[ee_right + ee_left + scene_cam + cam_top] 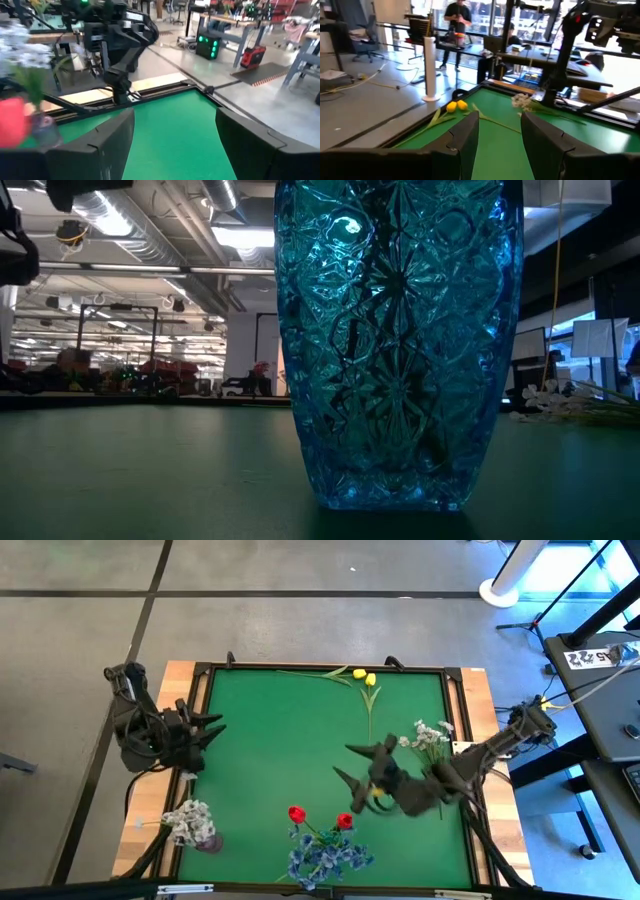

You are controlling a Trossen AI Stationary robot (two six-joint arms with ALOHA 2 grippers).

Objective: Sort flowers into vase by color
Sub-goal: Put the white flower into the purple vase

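Grey tiled floor (80, 630) surrounds the table; a white column fan (429, 65) stands by bright windows.

Open lane: bare green bench (270, 740) left of centre.
Front edge: blue vase (318, 862) with red tulips (297, 814), apparently upright.
Right side: white sprays, right gripper (352, 778) left of them (430, 735).

The green table (270, 750) carries yellow tulips (364, 678), a white spray (432, 735), and a blue vase (400, 340).
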